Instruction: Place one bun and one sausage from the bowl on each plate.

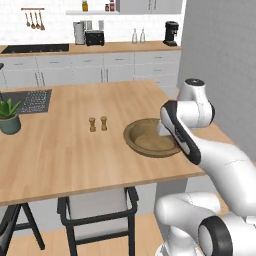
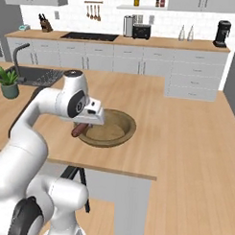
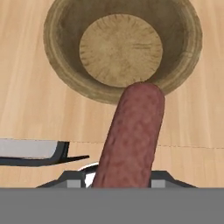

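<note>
Left base view: the white arm bends low over the wooden tabletop (image 1: 75, 145), its wrist hiding the near right edge of the dark-brown bowl (image 1: 147, 137). What shows of the bowl's inside looks bare. Two small shakers (image 1: 98, 123) stand near its left, and a potted plant (image 1: 9, 116) sits well apart at the far left beside the sink (image 1: 30, 100). A chair (image 1: 97, 210) is tucked under the tabletop's near edge.

Right base view: the tool (image 2: 82, 127) hangs at the bowl's near left rim, and a reddish-brown sausage (image 2: 78, 130) pokes out beneath it, pointing down and to the left, off the tabletop surface. The back counter carries a toaster (image 2: 142, 30) and a coffee machine (image 2: 222, 33).

Hand view: the sausage (image 3: 131, 135) runs up from between the tool's tips, which pinch its near end; its far end overlaps the bowl's rim (image 3: 57, 65). The bowl here holds nothing that can be seen.

Judged from this, one sausage is lifted out and on its way; no plate appears in any frame, so how much has been served cannot be told. Setting this sausage on a plate remains.

No brand, label or writing is readable anywhere.
</note>
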### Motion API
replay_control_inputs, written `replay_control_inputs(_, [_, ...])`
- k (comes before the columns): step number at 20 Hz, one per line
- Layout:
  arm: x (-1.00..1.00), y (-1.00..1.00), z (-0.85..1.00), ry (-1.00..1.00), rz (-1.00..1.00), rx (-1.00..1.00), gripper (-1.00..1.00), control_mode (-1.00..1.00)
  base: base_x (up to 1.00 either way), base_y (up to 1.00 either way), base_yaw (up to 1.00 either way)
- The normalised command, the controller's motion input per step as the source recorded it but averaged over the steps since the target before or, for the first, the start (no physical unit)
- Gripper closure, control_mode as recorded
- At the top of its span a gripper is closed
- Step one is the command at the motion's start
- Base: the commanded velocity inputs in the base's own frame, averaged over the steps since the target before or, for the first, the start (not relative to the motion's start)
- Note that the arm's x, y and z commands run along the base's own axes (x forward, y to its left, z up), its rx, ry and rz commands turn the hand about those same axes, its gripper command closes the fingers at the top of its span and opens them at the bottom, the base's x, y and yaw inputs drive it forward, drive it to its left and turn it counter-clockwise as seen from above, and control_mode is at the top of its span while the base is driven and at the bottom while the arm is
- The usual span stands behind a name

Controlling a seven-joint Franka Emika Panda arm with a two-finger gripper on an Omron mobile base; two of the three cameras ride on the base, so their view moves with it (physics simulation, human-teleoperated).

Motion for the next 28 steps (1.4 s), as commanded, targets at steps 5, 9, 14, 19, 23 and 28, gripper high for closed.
replay_control_inputs(5, [-0.36,0.00,0.00,-0.02,0.00,0.00,1.00,-1.00,0.00,0.00,0.00])
replay_control_inputs(9, [-0.06,0.00,0.00,0.00,0.00,0.03,1.00,-1.00,0.00,0.00,0.00])
replay_control_inputs(14, [0.00,0.00,0.00,-0.01,-0.03,0.00,1.00,-1.00,0.00,0.00,0.00])
replay_control_inputs(19, [-0.01,0.00,0.00,0.00,0.00,0.00,1.00,1.00,-0.13,0.00,0.00])
replay_control_inputs(23, [0.00,0.00,0.00,0.00,0.00,0.00,1.00,1.00,-0.92,0.28,0.00])
replay_control_inputs(28, [0.00,0.00,0.00,0.00,0.00,0.00,1.00,1.00,-0.20,1.00,0.00])
